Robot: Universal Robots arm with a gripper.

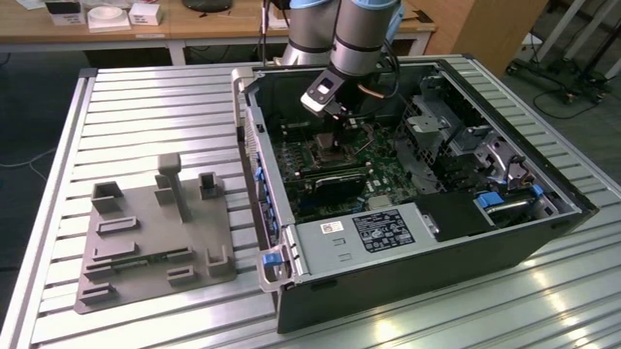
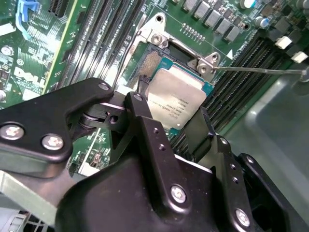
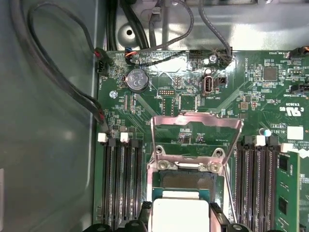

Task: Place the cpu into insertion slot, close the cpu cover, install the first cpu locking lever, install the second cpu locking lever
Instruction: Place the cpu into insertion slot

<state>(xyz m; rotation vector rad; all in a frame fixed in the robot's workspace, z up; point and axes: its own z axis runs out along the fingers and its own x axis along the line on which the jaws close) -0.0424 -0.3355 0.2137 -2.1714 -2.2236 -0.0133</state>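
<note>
Silvery-grey cpu (image 2: 177,96) is clamped between the two black fingers (image 2: 147,125) of the end effector (image 2: 172,102), one finger on each opposite edge. Its metal top faces both wrist cameras. Chip looks roughly level.

Insertion slot (image 3: 188,180) lies under and just beyond the fingertips: dark centre, silver rim, green motherboard (image 3: 145,104) all around. In the first wrist view the cpu (image 3: 179,215) overlaps the nearer part of the slot, and the farther part of the dark centre is uncovered. Cannot tell whether the chip touches the slot or hangs just above it.

Cpu cover (image 3: 197,119) is swung open on its hinge, on the far side of the slot from the end effector (image 3: 180,210). Green board shows through its square cut-out.

Locking lever (image 2: 260,70) is a thin silver rod running out from a hinge corner of the slot. Black memory slots (image 3: 120,183) flank the end effector on both sides.

Exterior view: end effector (image 1: 332,122) reaches down inside the open computer case (image 1: 572,218), which lies on the slatted aluminium table (image 1: 145,102). Grey fixture plate (image 1: 145,240) lies well apart from the end effector, outside the case.
</note>
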